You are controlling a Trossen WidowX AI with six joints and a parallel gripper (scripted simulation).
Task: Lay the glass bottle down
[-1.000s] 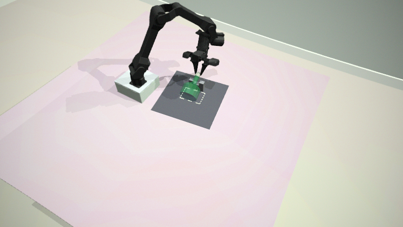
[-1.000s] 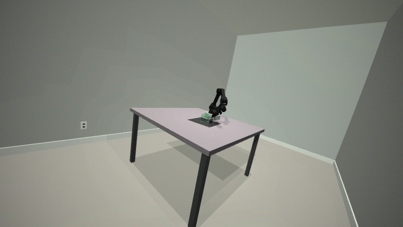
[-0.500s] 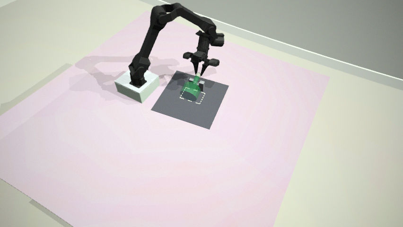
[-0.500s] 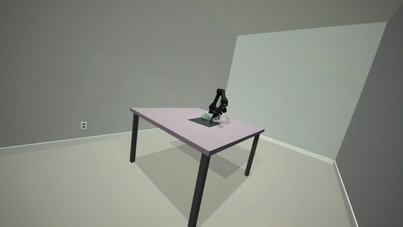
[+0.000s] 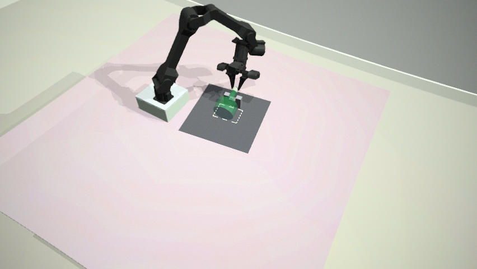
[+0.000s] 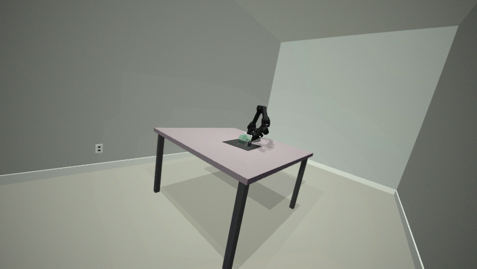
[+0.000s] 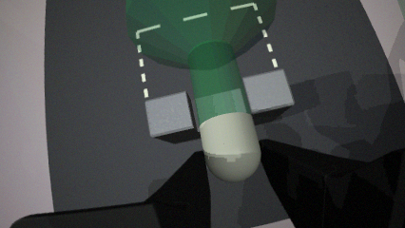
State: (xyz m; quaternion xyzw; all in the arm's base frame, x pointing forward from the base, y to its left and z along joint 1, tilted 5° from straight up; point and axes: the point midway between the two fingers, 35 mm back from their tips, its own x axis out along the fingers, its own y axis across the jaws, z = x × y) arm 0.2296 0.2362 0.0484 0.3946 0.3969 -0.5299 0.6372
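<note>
While its two black fingers stand partly open, the gripper (image 5: 235,87) (image 6: 251,140) (image 7: 232,154) has the glass bottle (image 5: 226,107) (image 6: 243,138) (image 7: 215,71) gripped by the cream-coloured tip of its neck, one finger on either side. Just beyond the fingers in the wrist view, the translucent green neck runs between the two light-grey blocks of the U-shaped rest (image 5: 238,101) (image 6: 249,143) (image 7: 269,91); whether it bears on the bottom of the rest cannot be told. Farther along, the wide green body lies over part of the dashed outline (image 5: 241,115) (image 7: 141,64), and in the top view it overhangs one side of it; whether it touches the dark grey mat (image 5: 248,133) (image 6: 230,142) (image 7: 90,123) is unclear. No writing can be read on the bottle's visible glass. Behind all this, the black arm (image 5: 178,46) (image 6: 266,116) rises from a pale block-shaped base (image 5: 176,108) on the pink table (image 5: 167,200) (image 6: 206,143).
</note>
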